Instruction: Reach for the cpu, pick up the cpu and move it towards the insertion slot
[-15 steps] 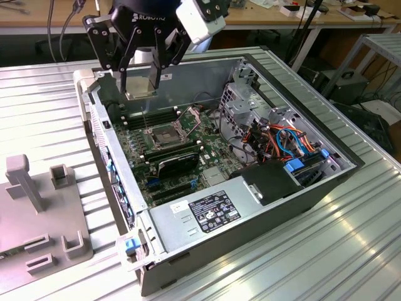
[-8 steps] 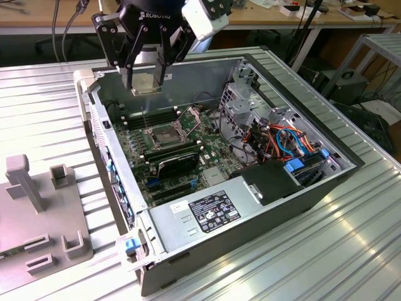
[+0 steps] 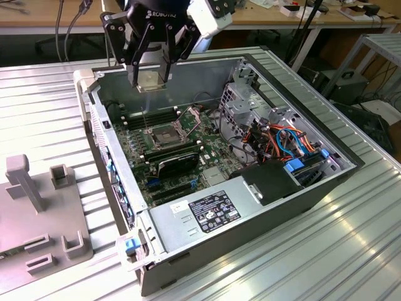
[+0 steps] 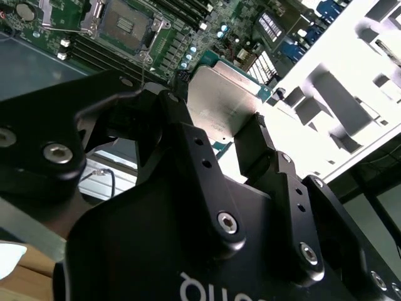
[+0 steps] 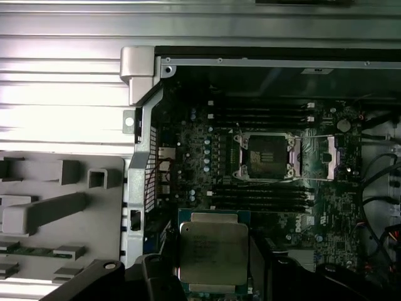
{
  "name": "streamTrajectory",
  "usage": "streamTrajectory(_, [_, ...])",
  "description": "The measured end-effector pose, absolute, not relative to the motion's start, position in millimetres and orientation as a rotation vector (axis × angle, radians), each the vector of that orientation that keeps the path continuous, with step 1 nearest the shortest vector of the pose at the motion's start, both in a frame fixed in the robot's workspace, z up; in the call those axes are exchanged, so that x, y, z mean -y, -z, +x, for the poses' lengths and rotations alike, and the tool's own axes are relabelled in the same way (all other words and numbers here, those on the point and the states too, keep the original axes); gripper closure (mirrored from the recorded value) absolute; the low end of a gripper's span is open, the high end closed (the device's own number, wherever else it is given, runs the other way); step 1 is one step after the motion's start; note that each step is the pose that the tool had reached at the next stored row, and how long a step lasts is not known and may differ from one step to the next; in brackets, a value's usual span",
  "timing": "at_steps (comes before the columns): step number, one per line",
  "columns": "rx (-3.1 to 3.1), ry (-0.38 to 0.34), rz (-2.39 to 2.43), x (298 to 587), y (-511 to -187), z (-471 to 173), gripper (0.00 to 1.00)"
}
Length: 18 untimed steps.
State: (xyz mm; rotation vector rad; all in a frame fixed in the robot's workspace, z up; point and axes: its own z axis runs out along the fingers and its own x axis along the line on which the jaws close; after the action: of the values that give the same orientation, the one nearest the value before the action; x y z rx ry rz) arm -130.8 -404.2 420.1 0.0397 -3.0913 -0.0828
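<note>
Gripper (image 3: 152,78) clamped on the cpu (image 3: 151,78), raised above the open case's (image 3: 338,179) far left corner; slot (image 3: 164,136) uncovered on the motherboard (image 3: 210,153) below, nearer the camera.

An open computer case (image 3: 301,188) lies on a ribbed metal table (image 3: 351,251), its green motherboard (image 3: 207,147) exposed, with long black memory slots (image 5: 263,113) running across the board and a black graphics card (image 3: 178,164) seated nearer the front. On the exterior view's right side of the case sit a grey drive cage (image 3: 250,103), a tangle of orange and blue cables (image 3: 285,141), and a silver power supply (image 3: 207,213) with a label at the near edge. A grey plastic fixture (image 3: 37,213) with upright posts rests on the table at the exterior view's left, just beside the case.
</note>
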Motion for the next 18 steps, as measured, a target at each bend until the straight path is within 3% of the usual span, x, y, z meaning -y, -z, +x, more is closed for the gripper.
streamTrajectory(13, [3.099, 0.082, 0.04, 395.9, -413.4, -107.7, 0.46])
streamTrajectory(18, [3.099, 0.082, 0.04, 379.3, -408.3, -91.6, 0.46])
